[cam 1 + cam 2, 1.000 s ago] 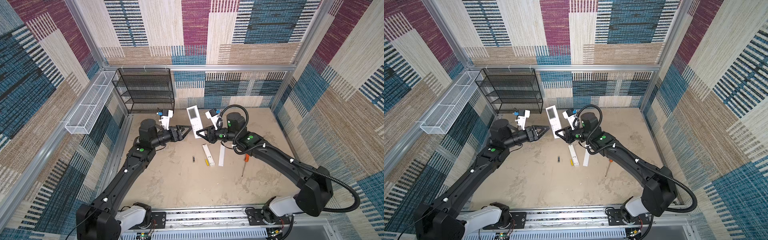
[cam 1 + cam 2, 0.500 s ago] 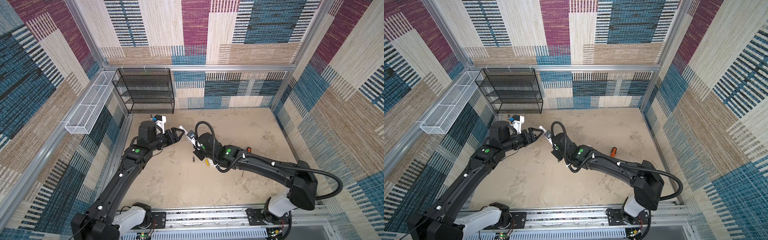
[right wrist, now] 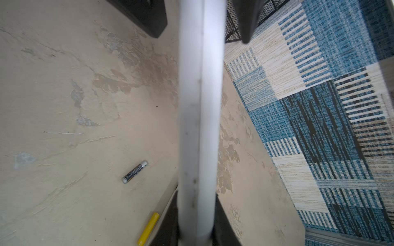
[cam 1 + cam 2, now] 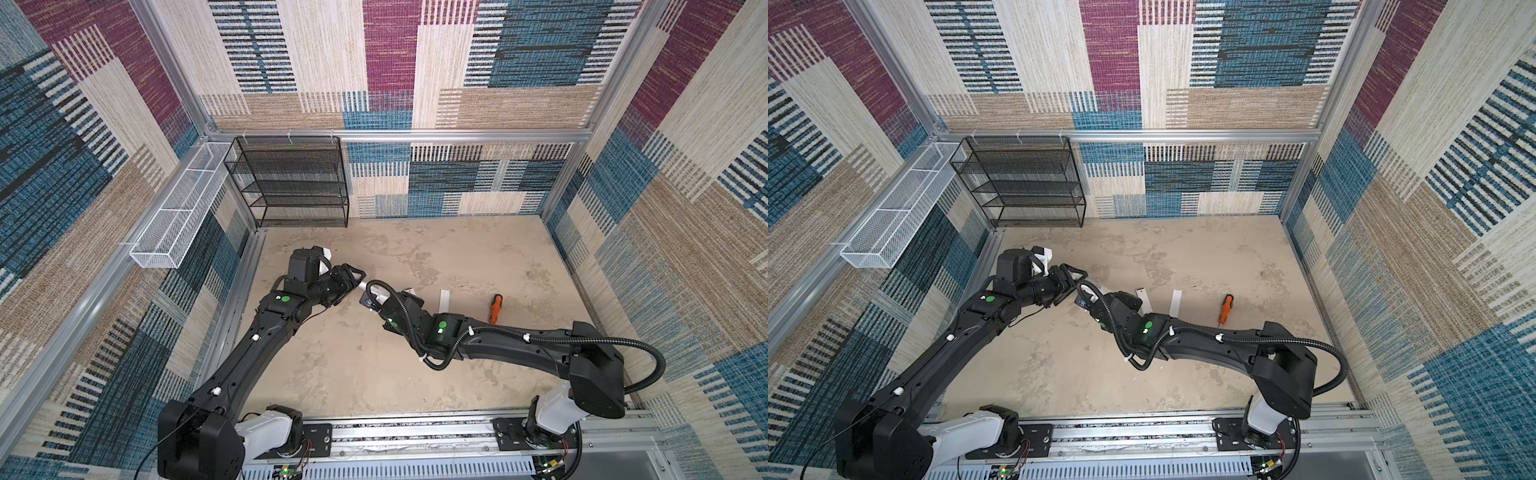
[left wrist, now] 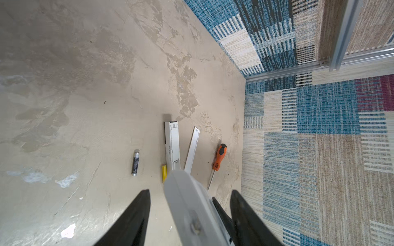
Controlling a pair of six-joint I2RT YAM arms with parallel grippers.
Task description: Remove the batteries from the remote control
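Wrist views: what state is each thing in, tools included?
Long white plastic remote control: held above the table.
Right tool: shut on the remote control.
Left tool: open, astride the remote's end.
Small dark cylindrical battery: loose, lying flat.
Small yellow cylindrical battery: loose, lying flat.
Orange-and-black-handled screwdriver: lying flat, not held.
White slotted plastic panel: lying flat.

The far edge and far right corner of the counter [image 4: 478, 249] lie bare. A rack [image 4: 291, 183] blocks the far left corner. Two batteries [image 5: 135, 162], white strips [image 5: 172, 144] and a screwdriver [image 4: 495, 308] litter the middle; both arms [image 4: 266, 336] bridge it, remote [image 5: 187, 204] between them.
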